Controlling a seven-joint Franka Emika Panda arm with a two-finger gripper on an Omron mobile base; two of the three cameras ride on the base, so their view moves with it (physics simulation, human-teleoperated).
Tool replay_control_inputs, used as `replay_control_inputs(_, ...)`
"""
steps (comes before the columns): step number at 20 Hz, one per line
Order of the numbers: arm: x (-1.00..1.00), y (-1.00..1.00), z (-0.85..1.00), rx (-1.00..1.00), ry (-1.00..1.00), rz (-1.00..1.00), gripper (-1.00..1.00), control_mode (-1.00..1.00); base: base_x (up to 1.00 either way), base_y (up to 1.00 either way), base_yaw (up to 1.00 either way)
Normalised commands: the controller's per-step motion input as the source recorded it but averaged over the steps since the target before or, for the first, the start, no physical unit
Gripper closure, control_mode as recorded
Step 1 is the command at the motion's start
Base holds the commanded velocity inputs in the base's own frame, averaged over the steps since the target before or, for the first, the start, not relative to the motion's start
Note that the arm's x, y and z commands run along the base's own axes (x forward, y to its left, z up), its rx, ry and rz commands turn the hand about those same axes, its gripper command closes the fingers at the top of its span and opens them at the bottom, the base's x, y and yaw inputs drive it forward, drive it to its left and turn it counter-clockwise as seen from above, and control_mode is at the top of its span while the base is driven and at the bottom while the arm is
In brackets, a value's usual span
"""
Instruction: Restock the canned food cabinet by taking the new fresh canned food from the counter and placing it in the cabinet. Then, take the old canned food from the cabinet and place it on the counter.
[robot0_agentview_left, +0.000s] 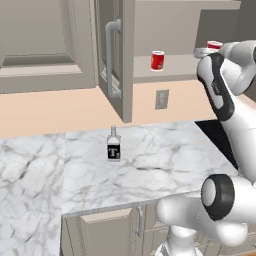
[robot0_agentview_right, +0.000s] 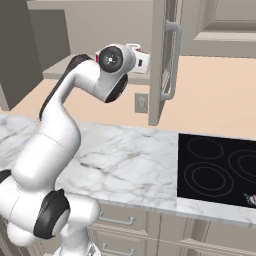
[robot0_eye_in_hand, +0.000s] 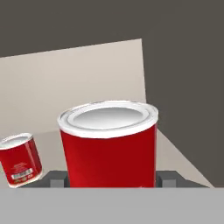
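Up at the open cabinet (robot0_agentview_left: 116, 60): restock half done.
On its shelf, the end effector (robot0_eye_in_hand: 113, 178) grips a red can (robot0_eye_in_hand: 109, 142) between both fingers, a second red can (robot0_agentview_left: 157, 60) to its left; judged unreleased, swap to the marble bench (robot0_agentview_left: 150, 165) remains, where a small pale bottle (robot0_agentview_left: 113, 145) stands.

The near can (robot0_eye_in_hand: 109, 146) has a glossy red wall and a smooth, dull-silver metal lid, as does the smaller can (robot0_eye_in_hand: 19, 159). The counter (robot0_agentview_left: 165, 165) is polished white marble with grey veins; the cabinet (robot0_agentview_left: 127, 60) is matt taupe. The bottle (robot0_agentview_left: 113, 145) looks like pale glass.
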Motion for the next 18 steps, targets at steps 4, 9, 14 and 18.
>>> replay_control_inputs(4,-1.0,0.28,-0.12,-0.14,-0.01,0.17,1.0,-1.0,0.0,0.0,0.0)
replay_control_inputs(9,-1.0,0.6,-0.78,-0.24,0.13,0.23,1.0,-1.0,0.0,0.0,0.0)
replay_control_inputs(14,-0.99,0.62,-1.0,-0.3,0.43,0.34,1.0,-1.0,0.0,0.0,0.0)
replay_control_inputs(18,0.04,0.53,-1.0,-0.09,0.55,0.22,1.0,-1.0,0.0,0.0,0.0)
